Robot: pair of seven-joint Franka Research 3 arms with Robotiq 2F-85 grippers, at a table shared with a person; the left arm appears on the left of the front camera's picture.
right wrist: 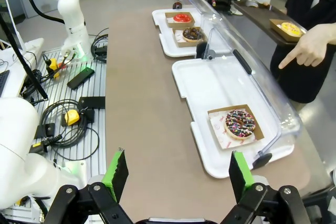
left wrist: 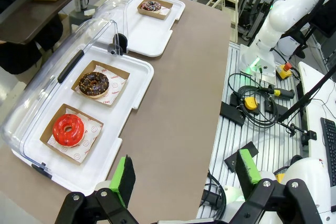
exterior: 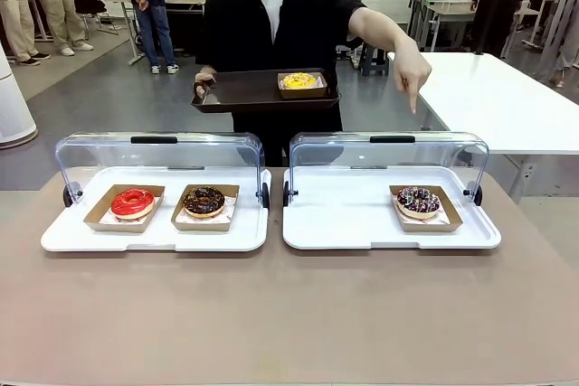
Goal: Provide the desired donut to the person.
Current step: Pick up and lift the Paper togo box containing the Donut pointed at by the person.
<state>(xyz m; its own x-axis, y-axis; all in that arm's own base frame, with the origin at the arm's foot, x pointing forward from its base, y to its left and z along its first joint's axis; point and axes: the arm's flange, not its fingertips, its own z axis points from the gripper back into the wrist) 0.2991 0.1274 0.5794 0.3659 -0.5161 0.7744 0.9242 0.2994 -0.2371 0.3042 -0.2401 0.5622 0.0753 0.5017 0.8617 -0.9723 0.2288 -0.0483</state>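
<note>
The person stands at the far side holding a dark tray with a yellow donut in a cardboard boat. The person's other hand points down at the sprinkled chocolate donut on the right white tray. On the left white tray sit a red glazed donut and a chocolate donut. My left gripper is open over the table's near edge, back from the left tray. My right gripper is open, short of the sprinkled donut.
Both white trays have clear hinged lids raised at the back. The brown table in front of the trays is bare. Cables and boxes lie on the robot-side bench. A white table stands at the far right.
</note>
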